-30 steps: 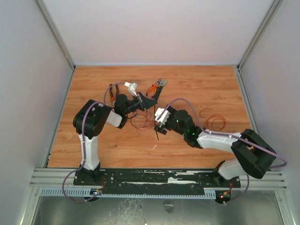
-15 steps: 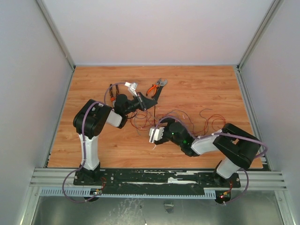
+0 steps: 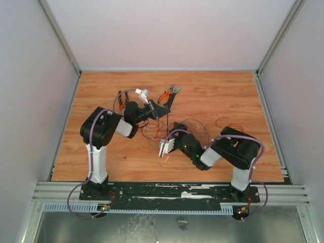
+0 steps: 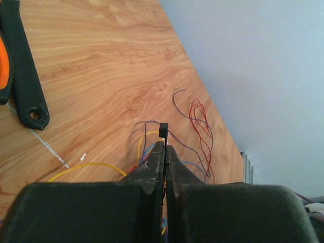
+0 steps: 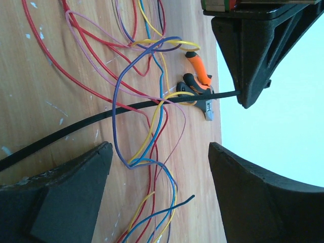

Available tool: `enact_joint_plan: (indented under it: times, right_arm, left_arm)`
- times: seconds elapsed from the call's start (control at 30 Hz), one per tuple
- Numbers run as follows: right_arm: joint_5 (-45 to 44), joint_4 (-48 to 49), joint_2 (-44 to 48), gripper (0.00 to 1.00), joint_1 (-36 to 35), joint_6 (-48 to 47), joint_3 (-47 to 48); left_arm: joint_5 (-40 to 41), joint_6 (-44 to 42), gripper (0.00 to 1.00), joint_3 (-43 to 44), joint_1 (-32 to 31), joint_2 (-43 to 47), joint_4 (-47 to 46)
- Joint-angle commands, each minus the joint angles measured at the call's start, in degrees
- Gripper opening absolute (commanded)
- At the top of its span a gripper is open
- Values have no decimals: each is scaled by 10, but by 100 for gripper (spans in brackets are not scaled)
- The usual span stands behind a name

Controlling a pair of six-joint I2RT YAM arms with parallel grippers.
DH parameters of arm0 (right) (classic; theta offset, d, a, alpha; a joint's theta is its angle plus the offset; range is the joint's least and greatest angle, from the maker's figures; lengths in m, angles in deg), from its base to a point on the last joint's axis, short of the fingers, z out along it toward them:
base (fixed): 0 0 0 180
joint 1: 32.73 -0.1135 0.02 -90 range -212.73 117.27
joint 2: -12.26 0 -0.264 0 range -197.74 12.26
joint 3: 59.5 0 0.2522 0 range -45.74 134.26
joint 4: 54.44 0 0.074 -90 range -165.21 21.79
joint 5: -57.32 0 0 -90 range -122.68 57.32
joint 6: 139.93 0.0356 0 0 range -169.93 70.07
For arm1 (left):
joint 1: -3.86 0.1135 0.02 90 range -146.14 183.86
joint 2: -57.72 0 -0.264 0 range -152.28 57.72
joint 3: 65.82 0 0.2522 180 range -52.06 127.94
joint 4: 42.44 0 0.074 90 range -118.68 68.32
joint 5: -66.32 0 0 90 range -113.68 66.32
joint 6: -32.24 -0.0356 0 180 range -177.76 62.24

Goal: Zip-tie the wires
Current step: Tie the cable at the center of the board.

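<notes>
The wires (image 3: 152,130) lie as a loose tangle of thin red, yellow, blue and purple strands on the wooden table (image 3: 101,152). My left gripper (image 3: 161,112) is shut on the zip tie (image 4: 163,130), whose square head pokes out past the fingertips (image 4: 157,152). In the right wrist view the zip tie (image 5: 126,107) runs as a black strip under the wires (image 5: 147,152). My right gripper (image 5: 159,167) is open low over the tangle, with several strands between its fingers (image 5: 66,187) and nothing gripped. It sits just near of the left gripper (image 5: 253,61).
Orange-handled pliers (image 3: 169,93) lie beyond the left gripper. A second black and orange tool (image 3: 120,101) lies at the far left (image 4: 25,86). More red wire loops (image 3: 230,130) lie to the right. White walls enclose the table on three sides.
My right arm has folded back, and its gripper has slid nearer and to the left, lower over the wires. The left gripper and zip tie have stayed put.
</notes>
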Motion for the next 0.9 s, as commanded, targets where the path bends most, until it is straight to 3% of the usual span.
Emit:
enact_joint_plan:
  times: [0.0,0.87]
  right_arm:
    - [-3,53,-36,78,4,-49,5]
    - [9,73,-62,79,-24,-101,14]
  left_arm:
    - [-10,8,0,14,3,-13,-17]
    - [-18,5,0,29,1,-12,11]
